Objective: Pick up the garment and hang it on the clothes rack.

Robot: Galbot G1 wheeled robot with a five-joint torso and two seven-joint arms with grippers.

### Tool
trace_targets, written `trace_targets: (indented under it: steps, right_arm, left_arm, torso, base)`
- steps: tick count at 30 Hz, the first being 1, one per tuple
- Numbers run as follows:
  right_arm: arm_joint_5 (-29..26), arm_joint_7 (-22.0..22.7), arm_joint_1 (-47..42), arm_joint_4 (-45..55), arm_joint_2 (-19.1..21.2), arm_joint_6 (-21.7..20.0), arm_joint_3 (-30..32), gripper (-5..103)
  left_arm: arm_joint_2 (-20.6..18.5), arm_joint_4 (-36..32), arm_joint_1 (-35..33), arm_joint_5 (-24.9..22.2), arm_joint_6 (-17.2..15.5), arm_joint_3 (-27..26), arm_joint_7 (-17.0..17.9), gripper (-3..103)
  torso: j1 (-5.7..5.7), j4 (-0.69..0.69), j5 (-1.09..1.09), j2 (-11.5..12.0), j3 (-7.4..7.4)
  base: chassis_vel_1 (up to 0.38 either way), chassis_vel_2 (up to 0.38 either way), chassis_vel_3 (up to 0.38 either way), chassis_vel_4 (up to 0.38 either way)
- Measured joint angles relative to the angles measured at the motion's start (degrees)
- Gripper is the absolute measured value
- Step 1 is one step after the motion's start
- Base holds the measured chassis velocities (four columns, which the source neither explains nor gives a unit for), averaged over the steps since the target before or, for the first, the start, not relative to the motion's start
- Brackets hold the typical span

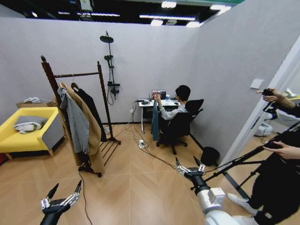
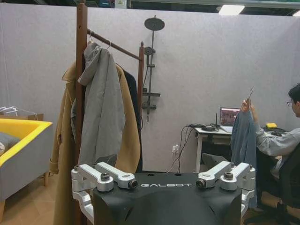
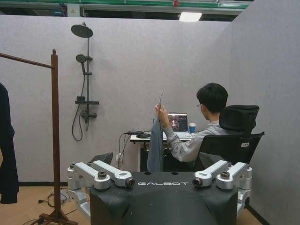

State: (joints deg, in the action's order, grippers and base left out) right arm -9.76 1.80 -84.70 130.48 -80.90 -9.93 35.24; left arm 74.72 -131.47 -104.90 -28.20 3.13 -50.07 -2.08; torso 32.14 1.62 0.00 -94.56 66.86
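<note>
Garment [image 1: 155,121] hung down in a dark teal column beside the white counter [image 1: 146,104] at the far wall, held up by the raised hand [image 1: 157,98] of a person seated in a black office chair [image 1: 180,126]. In the left wrist view the same garment [image 2: 243,143] dangled from that hand [image 2: 245,105] near the counter [image 2: 211,132], and in the right wrist view it [image 3: 155,146] hung just in front of the counter [image 3: 140,138], the hand [image 3: 161,111] gripping the hanger hook above it.

Both pincers were well apart from the garment, low and close to the robot across a wide stretch of wooden floor [image 1: 136,187]. The left pincer [image 1: 64,191] hovered at the near left with its fingers spread apart and nothing between them; seen from its own wrist, the left pincer [image 2: 165,180] had its jaws wide. The right pincer [image 1: 189,164] stood at the near right, pointed toward the seated person, fingers likewise apart and holding nothing; its wrist view showed the right pincer [image 3: 161,178] open too.

The clothes rack [image 1: 77,75] stood to the left of the garment, between the yellow sofa [image 1: 28,136] and the counter, already carrying a grey jacket [image 1: 75,121], a tan coat [image 1: 93,136] and a black coat [image 1: 91,110].
</note>
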Motion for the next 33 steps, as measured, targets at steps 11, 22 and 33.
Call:
trace_targets:
  steps: [11,22,33]
  right_arm:
    - [0.24,-2.28,-0.56,-0.21,-0.05,1.20,-0.06,100]
    - [0.16,-2.28,-0.83,-0.16,0.01,1.53,0.11,100]
    - [0.06,-2.28,-1.48,-0.14,0.01,2.24,0.21,100]
  left_arm:
    - [0.00,0.00,-0.01,0.00,0.00,0.00,0.00,100]
    - [0.00,0.01,0.00,0.00,0.00,0.00,0.00,100]
    - [0.00,0.00,-0.01,0.00,0.00,0.00,0.01,100]
  torso:
    - [-0.03,0.00,0.00,-0.01,-0.01]
    - [0.00,-0.01,0.00,0.00,0.00]
    - [0.01,-0.01,0.00,0.00,0.00]
  base:
    - [-0.044,0.032,0.046,-0.042]
    - [-0.201,0.210,0.193,-0.204]
    - [-0.307,0.316,0.319,-0.313]
